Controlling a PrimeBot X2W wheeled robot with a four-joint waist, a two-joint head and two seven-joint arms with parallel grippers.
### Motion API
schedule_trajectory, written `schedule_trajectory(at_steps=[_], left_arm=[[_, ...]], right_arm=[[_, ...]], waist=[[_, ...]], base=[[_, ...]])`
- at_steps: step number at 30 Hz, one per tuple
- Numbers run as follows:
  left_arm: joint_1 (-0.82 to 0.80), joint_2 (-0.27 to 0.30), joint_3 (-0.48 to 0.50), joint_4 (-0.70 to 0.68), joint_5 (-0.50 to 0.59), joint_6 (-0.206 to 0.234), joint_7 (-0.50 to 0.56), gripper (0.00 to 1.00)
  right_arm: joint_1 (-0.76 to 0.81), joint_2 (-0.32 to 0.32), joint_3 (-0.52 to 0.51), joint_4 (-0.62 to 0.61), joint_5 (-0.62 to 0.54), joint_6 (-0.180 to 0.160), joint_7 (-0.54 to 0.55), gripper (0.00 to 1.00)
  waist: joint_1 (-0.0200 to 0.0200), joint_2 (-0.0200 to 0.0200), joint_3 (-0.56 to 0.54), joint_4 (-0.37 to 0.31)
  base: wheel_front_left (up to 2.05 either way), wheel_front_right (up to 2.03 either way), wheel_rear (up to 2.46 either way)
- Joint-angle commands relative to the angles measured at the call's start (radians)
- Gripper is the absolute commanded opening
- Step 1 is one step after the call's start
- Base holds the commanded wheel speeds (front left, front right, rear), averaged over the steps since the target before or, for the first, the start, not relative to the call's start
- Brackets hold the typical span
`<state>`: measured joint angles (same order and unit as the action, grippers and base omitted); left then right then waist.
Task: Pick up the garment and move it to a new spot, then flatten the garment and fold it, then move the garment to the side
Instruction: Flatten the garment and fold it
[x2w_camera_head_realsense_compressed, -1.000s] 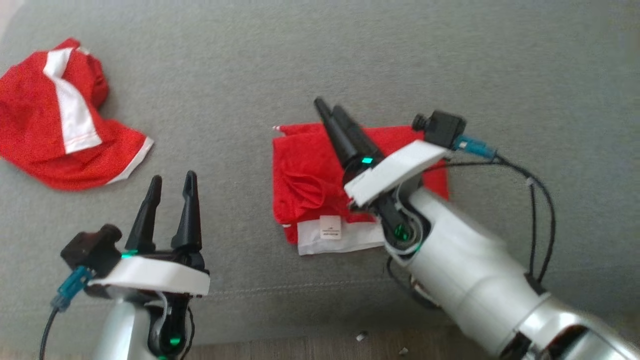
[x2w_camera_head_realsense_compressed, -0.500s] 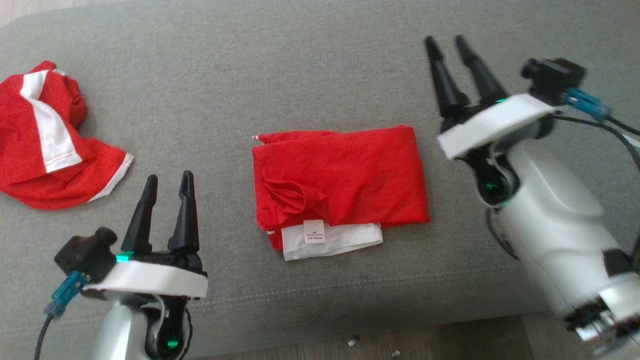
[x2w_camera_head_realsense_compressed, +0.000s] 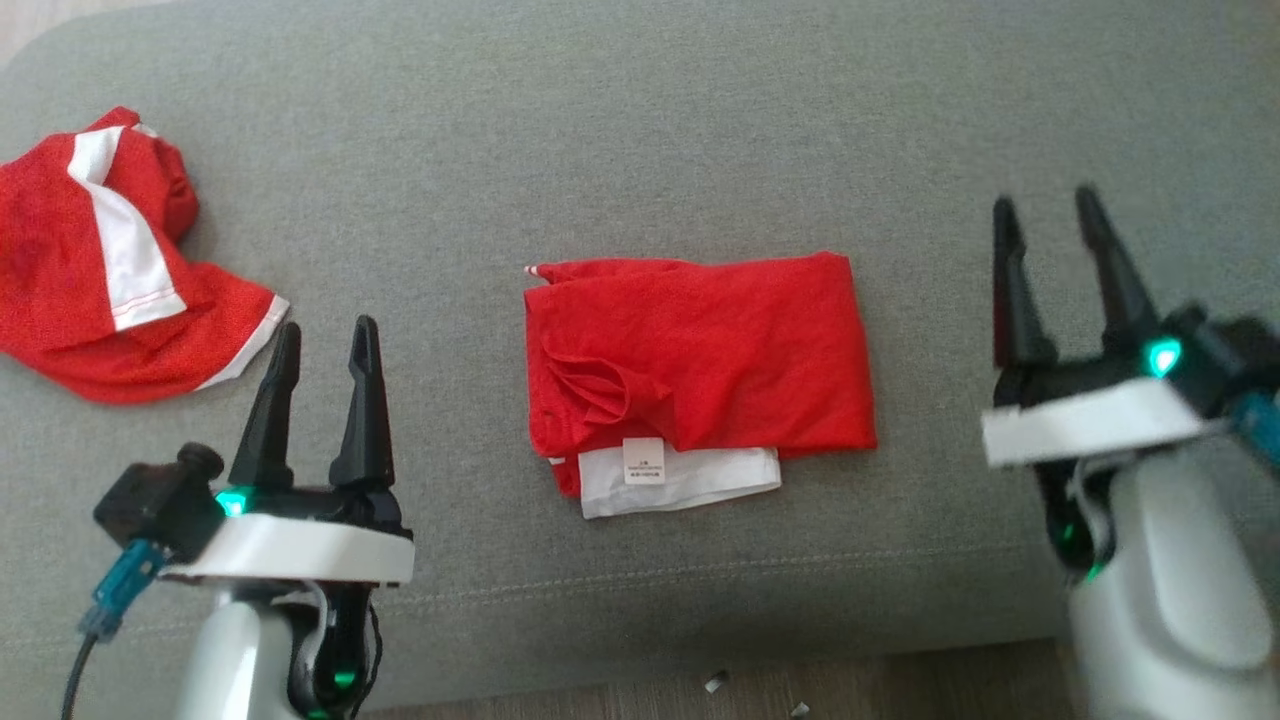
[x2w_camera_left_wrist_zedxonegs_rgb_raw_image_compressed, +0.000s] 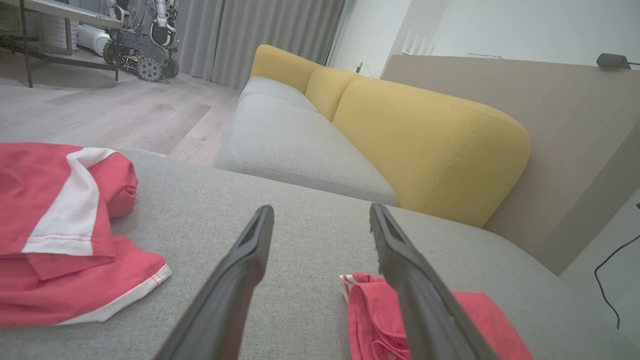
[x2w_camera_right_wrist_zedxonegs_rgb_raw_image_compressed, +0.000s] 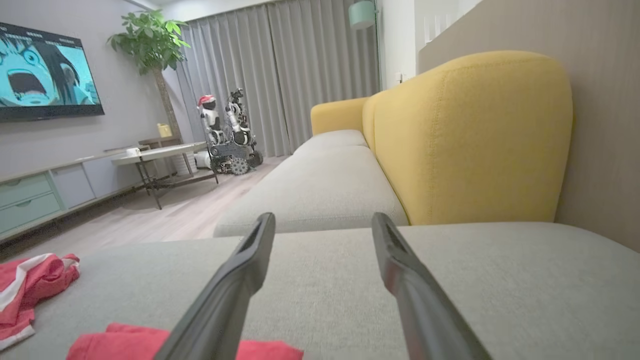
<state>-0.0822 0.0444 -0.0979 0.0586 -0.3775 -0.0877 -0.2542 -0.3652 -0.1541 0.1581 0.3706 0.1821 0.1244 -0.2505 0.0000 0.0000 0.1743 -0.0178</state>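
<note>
A downward view from the robot's head shows a grey sofa seat. In its middle lies the red garment, folded into a compact rectangle with a fairly smooth top layer. A white band and a small label peek out along its near edge. The left gripper hovers at the lower left, its two dark fingers spread and empty, well apart from the garment. The right gripper hovers at the right, fingers likewise spread and holding nothing, apart from the garment's right edge. A second red-and-white garment sits crumpled at the far left of the seat. Judging by the tidy rectangle, the flattening and folding look finished. What appears to remain is the last step — taking hold of the folded garment and shifting it to the side
</note>
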Motion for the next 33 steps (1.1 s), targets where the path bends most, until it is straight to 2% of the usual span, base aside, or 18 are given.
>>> schedule_trajectory(at_steps=[1,7,21,22,23,24,28,33], left_arm=[[-0.007,0.006,0.023,-0.043,0.012,0.003,-0.008,1.0],[0.019,0.006,0.005,-0.059,0.026,0.012,-0.008,1.0],[0.02,0.006,0.0,-0.08,0.042,0.024,-0.008,1.0],[0.017,0.006,-0.002,-0.079,0.041,0.023,-0.008,1.0],[0.014,0.006,-0.003,-0.078,0.039,0.023,-0.008,1.0],[0.011,0.006,-0.005,-0.077,0.036,0.023,-0.008,1.0],[0.0,0.006,-0.014,-0.075,0.028,0.021,-0.008,1.0],[-0.015,0.006,-0.025,-0.069,0.017,0.023,-0.008,1.0]], right_arm=[[0.016,0.019,0.006,-0.057,-0.034,0.006,-0.011,1.0],[0.093,0.062,-0.024,-0.118,-0.111,0.006,-0.011,1.0],[0.105,0.089,-0.032,-0.13,-0.132,0.006,-0.011,1.0],[0.102,0.09,-0.026,-0.129,-0.131,0.006,-0.009,0.86],[0.097,0.09,-0.017,-0.127,-0.129,0.006,-0.006,0.22],[0.092,0.09,-0.001,-0.125,-0.128,0.006,-0.003,0.0],[0.062,0.089,0.095,-0.097,-0.12,0.006,0.012,0.0],[0.007,0.087,0.213,0.005,-0.097,0.006,0.035,0.0]], waist=[[0.0,0.0,-0.001,0.001],[0.0,0.0,-0.002,0.004],[0.0,0.0,0.009,0.011],[0.0,0.0,0.012,0.015],[0.0,0.0,0.016,0.02],[0.0,0.0,0.02,0.026],[0.0,0.0,0.044,0.058],[0.0,0.0,0.071,0.109]], base=[[0.0,0.0,0.0],[0.0,0.0,0.0],[0.0,0.0,0.0],[0.0,0.0,0.0],[0.0,0.0,0.0],[0.0,0.0,0.0],[0.0,0.0,0.0],[0.0,0.0,0.0]])
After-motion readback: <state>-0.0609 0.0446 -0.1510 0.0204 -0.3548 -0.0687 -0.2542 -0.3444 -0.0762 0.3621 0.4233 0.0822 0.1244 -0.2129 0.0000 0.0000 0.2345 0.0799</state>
